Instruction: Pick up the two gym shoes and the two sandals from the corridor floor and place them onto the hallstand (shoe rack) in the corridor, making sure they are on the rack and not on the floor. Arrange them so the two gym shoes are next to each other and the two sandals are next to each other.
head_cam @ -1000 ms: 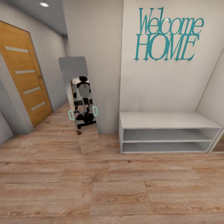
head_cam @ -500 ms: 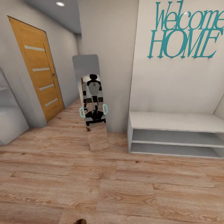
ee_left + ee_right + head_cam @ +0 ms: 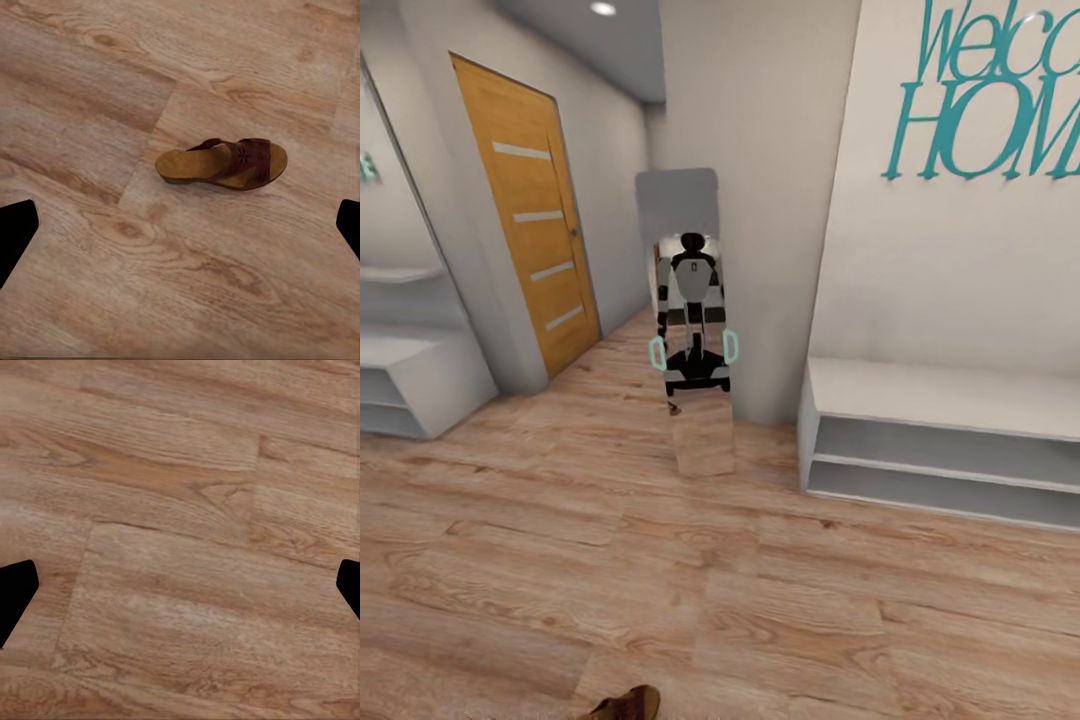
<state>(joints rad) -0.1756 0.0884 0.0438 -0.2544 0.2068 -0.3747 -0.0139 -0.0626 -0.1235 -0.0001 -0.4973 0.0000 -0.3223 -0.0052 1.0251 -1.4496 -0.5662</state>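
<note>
One dark brown sandal (image 3: 221,163) with a tan footbed lies on its sole on the wood-plank corridor floor (image 3: 90,82), ahead of my left gripper (image 3: 180,232). That gripper is open, its dark fingertips (image 3: 15,232) far apart with nothing between them. The sandal's tip (image 3: 625,705) also peeks in at the bottom edge of the head view. My right gripper (image 3: 180,589) is open over bare floor (image 3: 180,510). At the far left stands the pale hallstand (image 3: 420,385) with low shelf bays and a floating shelf. The gym shoes are out of view.
A plain white two-bay bench (image 3: 950,400) stands against the right wall under teal lettering. A leaning mirror (image 3: 695,340) reflecting the robot stands at the wall corner. An orange wooden door (image 3: 535,240) is at the back left. Open floor (image 3: 760,580) lies between them.
The head camera has swung left, so the whole scene slid right. The hallstand came into view at the left and the sandal's tip shows a little more at the bottom edge.
</note>
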